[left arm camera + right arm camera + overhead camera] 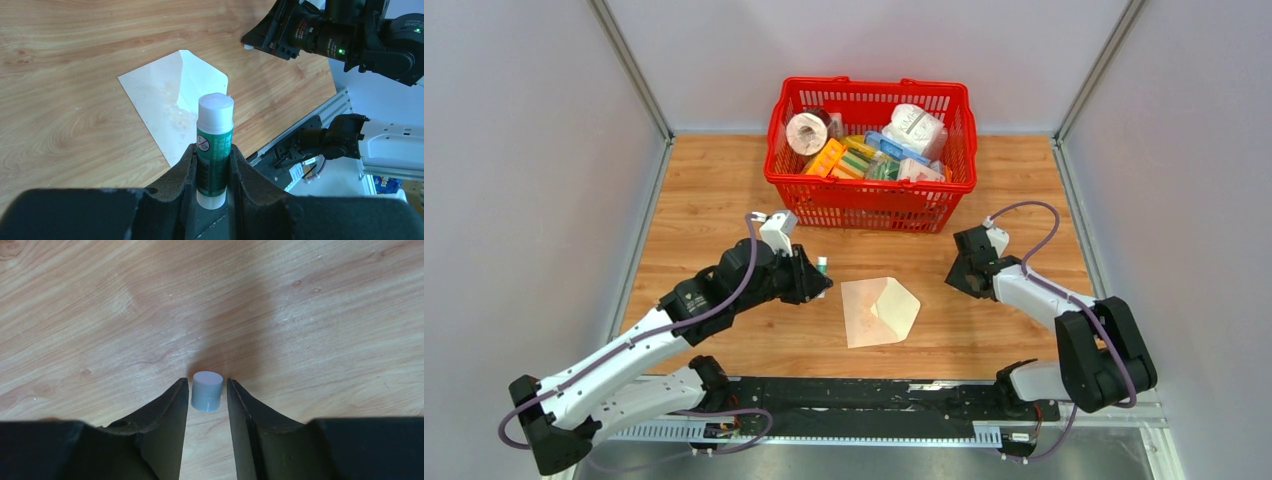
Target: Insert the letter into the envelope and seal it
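Firstly, at the left of the top view, the left gripper (213, 152) pinches an uncapped glue stick (215, 117) by the lower half of its green barrel. The white glue tip stands clear above the fingers. The barrel is rigid, smooth plastic, so this low squeeze looks firm enough to press the tip onto paper.

At the centre of the table, just right of that gripper, lies the envelope (864, 312). It is flat, with its triangular flap (900, 304) open and pointing to the right. Its body shows faint mottled marks. No separate sheet shows anywhere, and I cannot tell whether the letter is already inside.

The envelope is probably thin, light and floppy, and likely to skid on the wooden table (100, 315) under a sideways rub. Glue strokes should be gentle and run along the flap edges. The flap is best taken at its tip to fold it over, with the body pinned down.

A red basket (869, 205) of groceries sits at upper centre, well apart from the envelope.

At the right, the right gripper (207, 382) hangs low over bare wood. Its jaws stand slightly apart on either side of a small pale cap (206, 392) that stands upright on the table, with a sliver of gap on each side. The cap is tiny and light, so a nudge could tip it.
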Robot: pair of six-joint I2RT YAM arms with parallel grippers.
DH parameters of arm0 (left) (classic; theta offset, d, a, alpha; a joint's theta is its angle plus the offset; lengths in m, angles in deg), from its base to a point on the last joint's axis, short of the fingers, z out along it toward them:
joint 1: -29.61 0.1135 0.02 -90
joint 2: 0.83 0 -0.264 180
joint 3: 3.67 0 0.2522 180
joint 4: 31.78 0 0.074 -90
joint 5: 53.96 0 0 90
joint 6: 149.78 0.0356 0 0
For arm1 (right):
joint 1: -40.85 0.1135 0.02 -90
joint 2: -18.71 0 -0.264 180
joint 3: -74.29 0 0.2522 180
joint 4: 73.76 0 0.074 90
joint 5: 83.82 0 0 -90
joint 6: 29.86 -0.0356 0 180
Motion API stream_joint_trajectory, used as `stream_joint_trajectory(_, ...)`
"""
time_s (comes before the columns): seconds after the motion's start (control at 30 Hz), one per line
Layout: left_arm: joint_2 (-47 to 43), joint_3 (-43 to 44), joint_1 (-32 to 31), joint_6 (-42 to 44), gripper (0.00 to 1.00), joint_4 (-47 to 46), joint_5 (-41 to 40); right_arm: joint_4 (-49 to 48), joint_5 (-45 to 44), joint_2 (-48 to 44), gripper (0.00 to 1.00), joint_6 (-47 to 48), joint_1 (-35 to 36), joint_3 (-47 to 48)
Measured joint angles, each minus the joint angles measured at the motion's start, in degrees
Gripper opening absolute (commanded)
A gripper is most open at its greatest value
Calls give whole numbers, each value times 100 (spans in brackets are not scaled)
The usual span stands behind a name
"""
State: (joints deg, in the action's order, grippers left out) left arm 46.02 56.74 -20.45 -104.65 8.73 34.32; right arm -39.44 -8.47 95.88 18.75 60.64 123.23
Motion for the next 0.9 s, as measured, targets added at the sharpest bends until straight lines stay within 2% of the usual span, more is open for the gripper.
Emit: stream_joint_trajectory(0.9,234,0,22,4,0,-94,17,190,131,-297,47,26,0,7)
